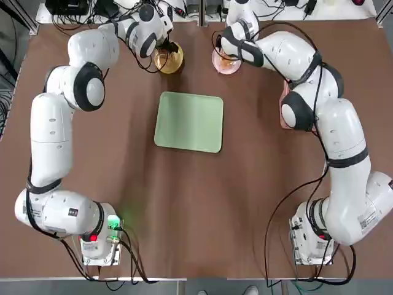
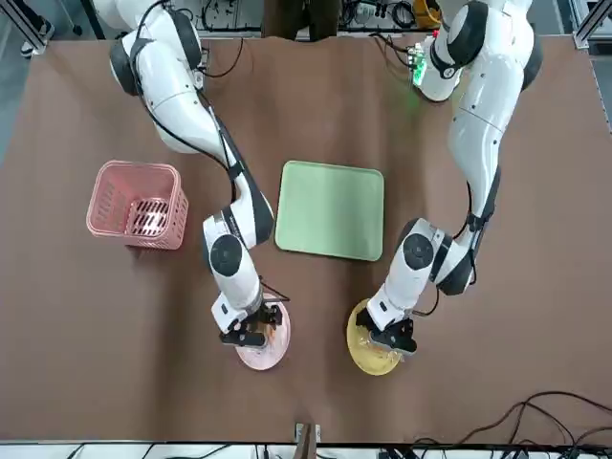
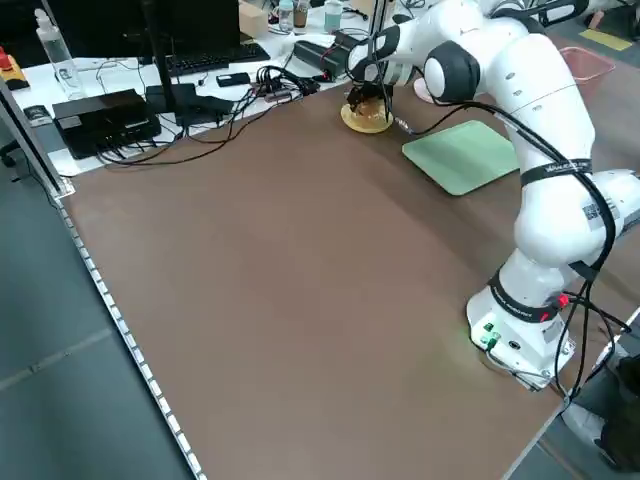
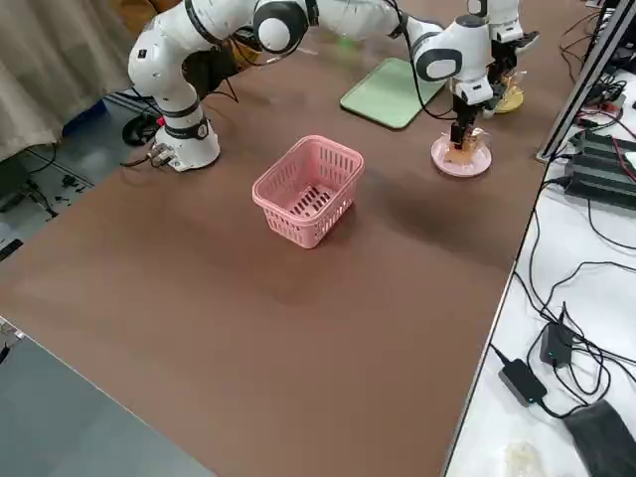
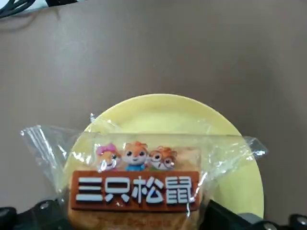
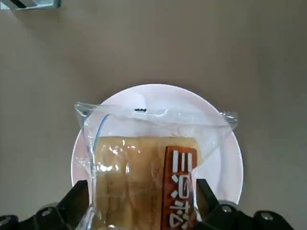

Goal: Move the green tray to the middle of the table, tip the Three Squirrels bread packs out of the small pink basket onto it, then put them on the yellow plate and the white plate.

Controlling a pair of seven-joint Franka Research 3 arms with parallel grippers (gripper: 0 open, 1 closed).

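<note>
The green tray point(image 1: 190, 121) lies at the table's middle with nothing on it. My left gripper point(image 5: 132, 213) is low over the yellow plate point(image 5: 163, 115) at the far edge. Its fingers stand open either side of a Three Squirrels bread pack point(image 5: 136, 184) lying on that plate. My right gripper point(image 6: 144, 203) hangs over the white plate point(image 6: 158, 98) beside it, open around another bread pack point(image 6: 144, 172) resting there. The small pink basket point(image 2: 137, 204) stands upright on the right arm's side of the table. In the top view the right arm hides most of it.
Beyond the far table edge lie cables, a keyboard and black boxes point(image 3: 105, 115). A metal post point(image 4: 586, 75) rises near the white plate. The arm bases point(image 1: 98, 243) stand at the near corners, with bare brown table between them.
</note>
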